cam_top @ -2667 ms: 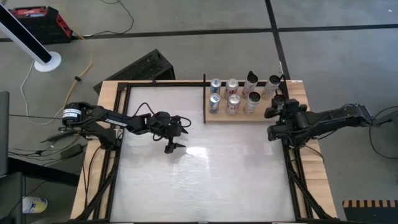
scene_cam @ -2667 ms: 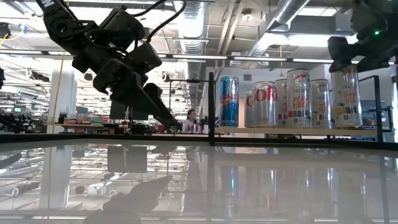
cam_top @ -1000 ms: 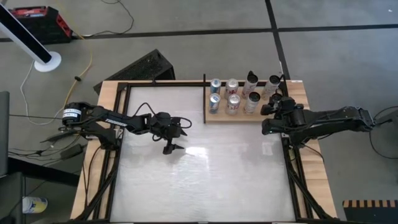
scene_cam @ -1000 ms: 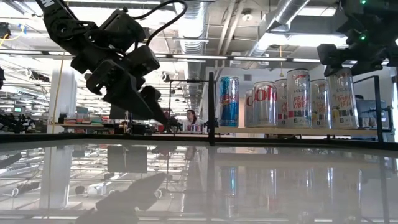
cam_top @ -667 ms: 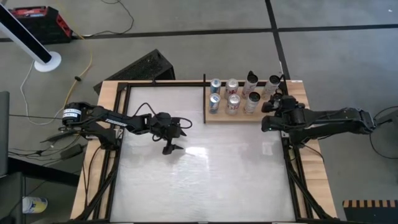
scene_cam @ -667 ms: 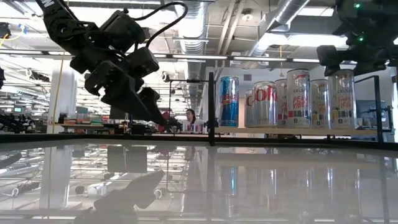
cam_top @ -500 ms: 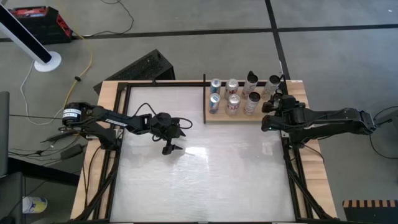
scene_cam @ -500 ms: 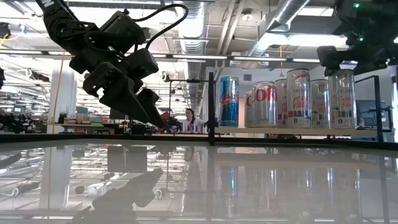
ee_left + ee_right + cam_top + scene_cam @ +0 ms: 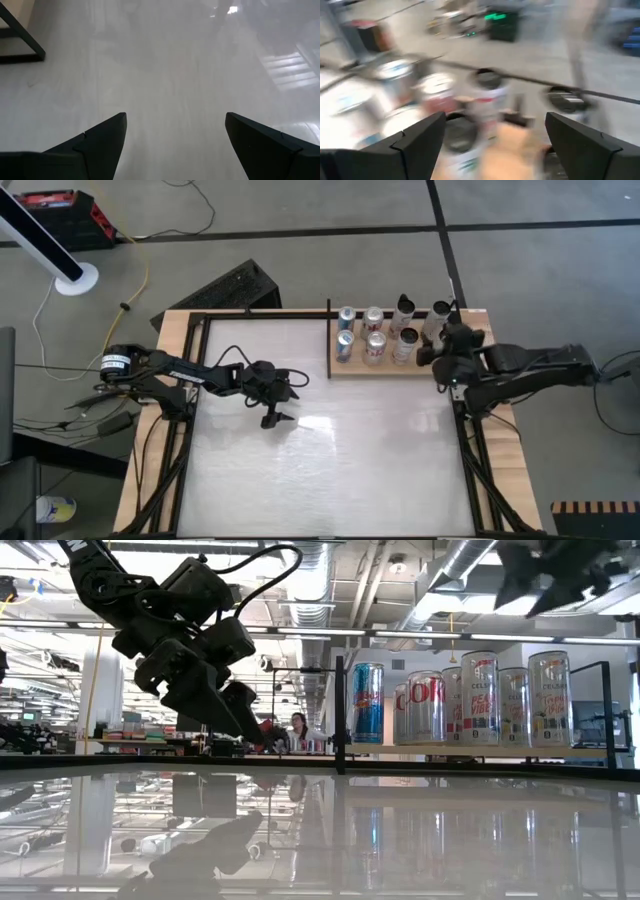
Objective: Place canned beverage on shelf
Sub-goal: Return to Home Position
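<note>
The shelf (image 9: 390, 369), a tan wood panel with black rails, lies at the table's far right and holds several upright cans in two rows. The tall clear can (image 9: 552, 698) at the right end of the near row stands on its base on the shelf (image 9: 480, 751). My right gripper (image 9: 530, 600) hangs open above that can, clear of its top. In the high view it (image 9: 434, 352) covers the can. The right wrist view, blurred, looks down on can tops between the spread fingers (image 9: 492, 145). My left gripper (image 9: 278, 418) waits open over the table's left middle (image 9: 175, 135).
A black upright post (image 9: 340, 715) stands at the shelf's left end, and a blue can (image 9: 367, 702) is next to it. The glossy whitish tabletop (image 9: 320, 470) stretches in front of the shelf. A person (image 9: 297, 730) shows in the room far behind the table.
My right gripper was at the top of the right-end can on the shelf. It has let go and risen clear of it, shifting a little toward the table's far edge. The can stays upright on the shelf.
</note>
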Action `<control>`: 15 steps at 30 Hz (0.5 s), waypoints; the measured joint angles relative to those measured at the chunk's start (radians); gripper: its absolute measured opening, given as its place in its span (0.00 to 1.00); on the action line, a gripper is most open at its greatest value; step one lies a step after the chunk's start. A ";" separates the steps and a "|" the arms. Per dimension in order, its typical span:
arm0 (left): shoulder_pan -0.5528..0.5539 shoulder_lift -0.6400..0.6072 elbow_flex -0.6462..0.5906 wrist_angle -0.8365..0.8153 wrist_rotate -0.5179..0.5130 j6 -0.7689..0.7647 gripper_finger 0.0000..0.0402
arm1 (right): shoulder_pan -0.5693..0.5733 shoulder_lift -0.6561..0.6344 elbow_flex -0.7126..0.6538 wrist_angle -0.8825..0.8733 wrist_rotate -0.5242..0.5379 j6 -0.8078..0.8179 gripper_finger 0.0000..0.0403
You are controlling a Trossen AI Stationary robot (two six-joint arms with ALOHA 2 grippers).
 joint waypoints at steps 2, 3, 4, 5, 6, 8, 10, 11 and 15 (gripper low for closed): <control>0.000 0.000 0.000 0.018 0.000 -0.008 0.80 | 0.051 0.000 0.009 0.085 -0.070 -0.092 0.91; 0.000 0.000 0.000 0.027 0.001 -0.010 0.80 | 0.079 0.002 0.009 0.132 -0.104 -0.138 0.91; 0.000 0.000 0.000 0.037 0.005 -0.016 0.80 | 0.109 0.007 0.008 0.174 -0.137 -0.183 0.91; 0.000 0.000 0.000 0.045 0.016 -0.023 0.80 | 0.142 0.015 0.008 0.210 -0.165 -0.227 0.90; 0.000 0.000 0.000 0.058 0.031 -0.031 0.80 | 0.176 0.028 0.008 0.244 -0.194 -0.268 0.90; 0.000 -0.010 0.000 0.076 0.067 -0.052 0.80 | 0.251 0.064 0.008 0.302 -0.240 -0.322 0.86; 0.000 -0.030 0.000 0.091 0.116 -0.066 0.80 | 0.323 0.117 0.008 0.336 -0.252 -0.353 0.81; 0.000 -0.048 0.000 0.092 0.134 -0.068 0.80 | 0.357 0.148 0.008 0.339 -0.254 -0.359 0.79; -0.002 -0.146 -0.001 0.092 0.147 -0.056 0.80 | 0.450 0.269 -0.010 0.374 -0.250 -0.349 0.63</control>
